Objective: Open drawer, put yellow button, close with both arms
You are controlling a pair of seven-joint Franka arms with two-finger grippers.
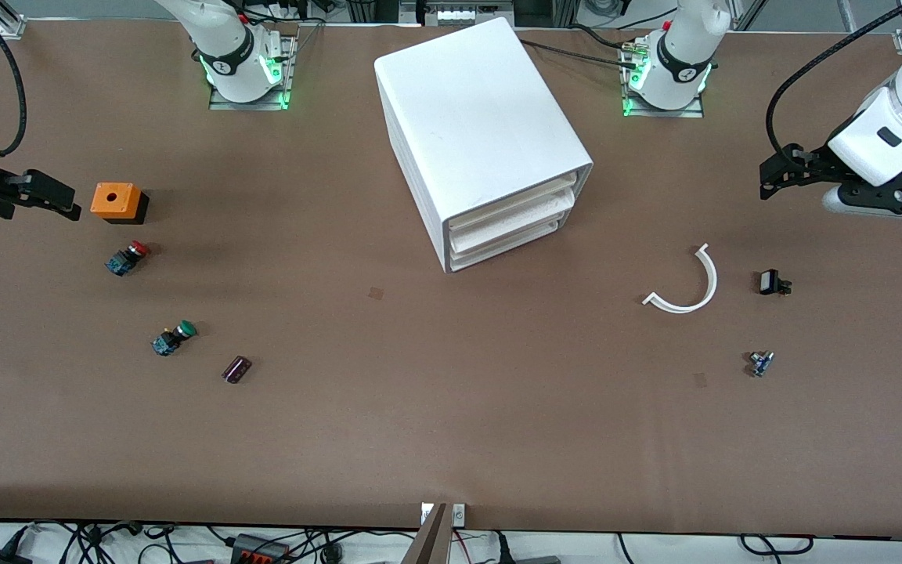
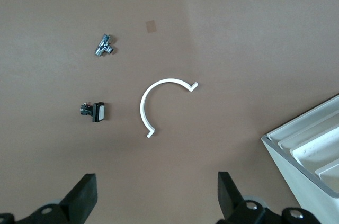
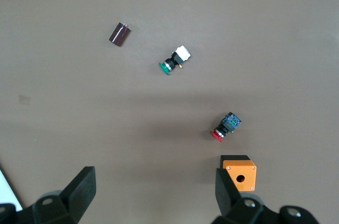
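Note:
The white cabinet point(image 1: 482, 133) stands in the middle of the table. Its uppermost drawer point(image 1: 515, 205) sits pushed in, like the two below it. A corner of the cabinet also shows in the left wrist view point(image 2: 312, 152). The yellow button is on the table at the right arm's end. My left gripper point(image 1: 773, 176) is open and empty, up over the table at the left arm's end; in its wrist view point(image 2: 156, 181) only bare table lies between the fingers. My right gripper point(image 1: 59, 196) is open and empty, over the right arm's end beside the yellow button; it also shows in its wrist view point(image 3: 153, 176).
At the right arm's end lie the yellow button, a red-capped switch point(image 1: 127, 258), a green-capped switch point(image 1: 174, 338) and a dark cylinder point(image 1: 236, 369). At the left arm's end lie a white curved strip point(image 1: 686, 283), a small black part point(image 1: 771, 282) and a metal fitting point(image 1: 761, 363).

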